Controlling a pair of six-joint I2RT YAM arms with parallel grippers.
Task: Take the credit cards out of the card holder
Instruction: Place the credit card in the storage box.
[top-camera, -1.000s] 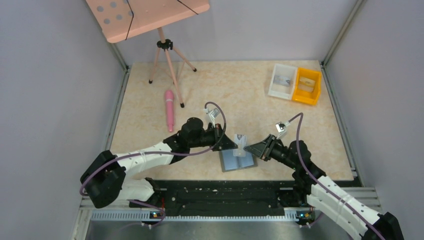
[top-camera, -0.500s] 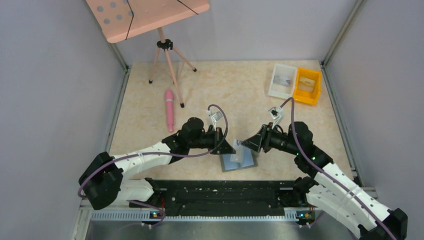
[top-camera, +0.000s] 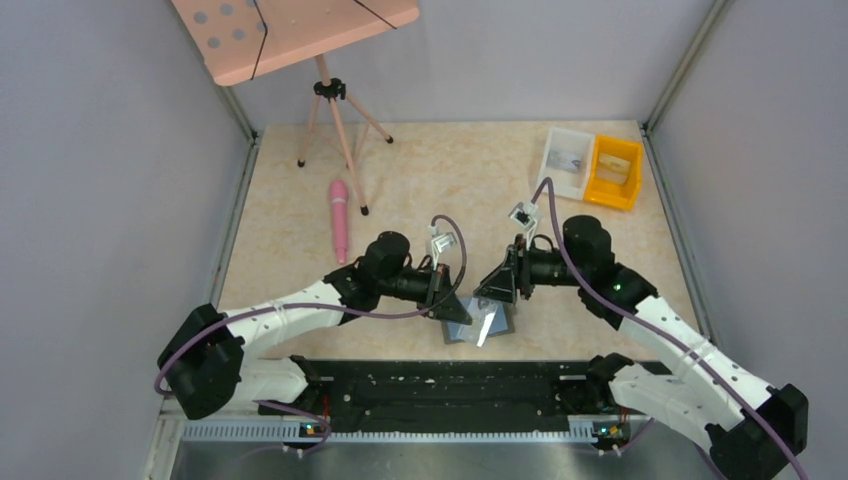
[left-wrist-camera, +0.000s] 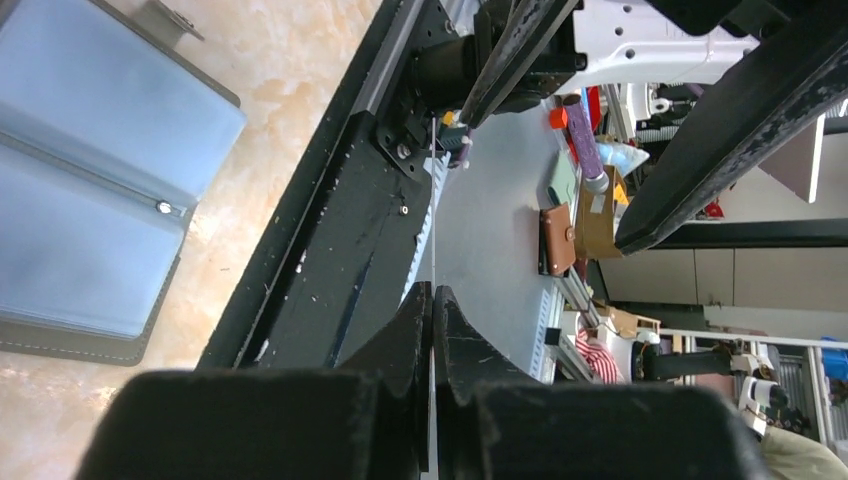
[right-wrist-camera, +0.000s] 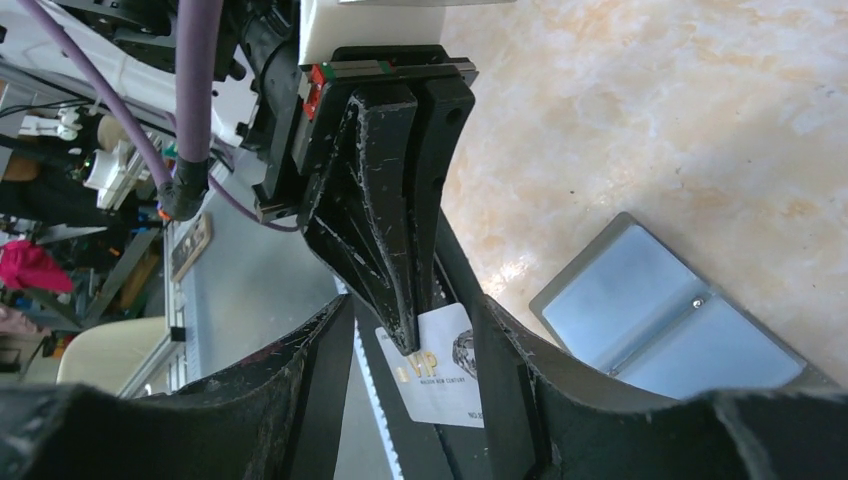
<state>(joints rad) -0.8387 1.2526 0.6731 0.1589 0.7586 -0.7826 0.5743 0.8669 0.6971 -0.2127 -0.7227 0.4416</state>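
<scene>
top view: card holder lying open on the surface, at its near edge between the two arms. left gripper and right gripper meet just above it, with a white card between them.
left wrist view: left gripper pressed together on the white card, seen edge-on; holder's pale blue panels flat at upper left.
right wrist view: right gripper spread, one finger on either side of the white card.

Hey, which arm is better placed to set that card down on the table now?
Left, most likely. The left gripper is shut on a corner of the card, while the right gripper is open and seems to grip nothing.
</scene>
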